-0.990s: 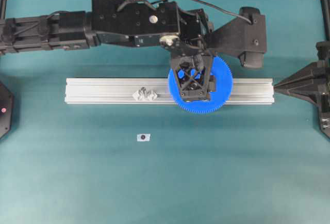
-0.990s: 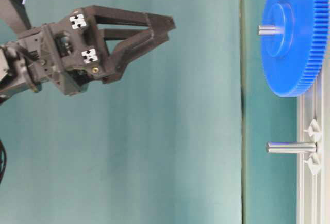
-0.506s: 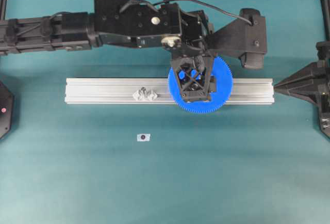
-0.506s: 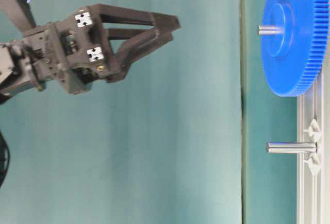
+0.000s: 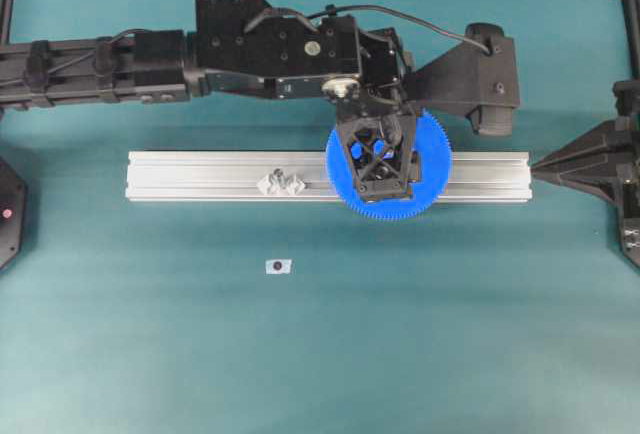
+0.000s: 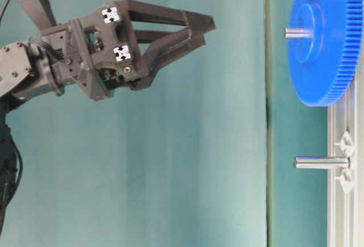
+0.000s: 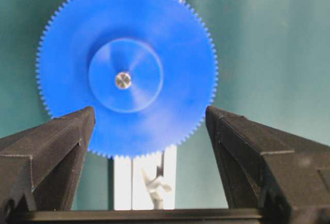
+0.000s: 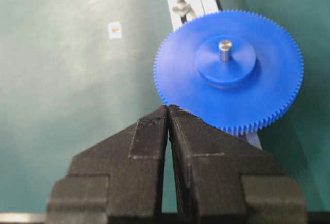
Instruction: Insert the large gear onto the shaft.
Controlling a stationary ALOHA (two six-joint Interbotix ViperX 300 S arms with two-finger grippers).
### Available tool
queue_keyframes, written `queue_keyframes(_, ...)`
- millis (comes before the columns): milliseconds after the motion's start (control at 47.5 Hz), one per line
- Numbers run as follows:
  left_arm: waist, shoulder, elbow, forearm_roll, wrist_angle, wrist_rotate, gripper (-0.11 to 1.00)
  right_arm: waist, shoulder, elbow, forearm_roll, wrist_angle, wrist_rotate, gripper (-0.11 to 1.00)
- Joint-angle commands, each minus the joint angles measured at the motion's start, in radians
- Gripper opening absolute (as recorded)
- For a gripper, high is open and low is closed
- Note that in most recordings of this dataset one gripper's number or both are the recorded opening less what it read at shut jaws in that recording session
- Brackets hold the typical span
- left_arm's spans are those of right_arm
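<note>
The large gear point(image 7: 126, 69) sits seated on the shaft point(image 7: 122, 80) on the rail point(image 5: 200, 174), pin tip protruding through the hub, so my left gripper point(image 7: 149, 146) hovers above it, jaws spread and empty.

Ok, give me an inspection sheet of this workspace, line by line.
Surface: teal table, aluminium rail lying across it.
Job's things: large gear seated on the shaft, pin tip showing through the hub; second pin bare.
Clutter: small white tag below the rail.
Grippers: left gripper open, raised clear of the gear, empty; right gripper shut, empty.
Cables: black cable looped over the left arm.
Surroundings: nothing seen.
</note>
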Motion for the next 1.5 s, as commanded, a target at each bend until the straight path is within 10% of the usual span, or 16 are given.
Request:
queue_keyframes(0,-0.003,-0.023,-0.020,0.002,-0.006,-0.002,0.83,0.000,0.005,-0.017,0.000,-0.009,0.012,0.12)
queue_keyframes(1475,-0.003,-0.005,-0.018,0.002,-0.006,-0.012,0.83,0.000,-0.006,-0.017,0.002,-0.008,0.012,0.12)
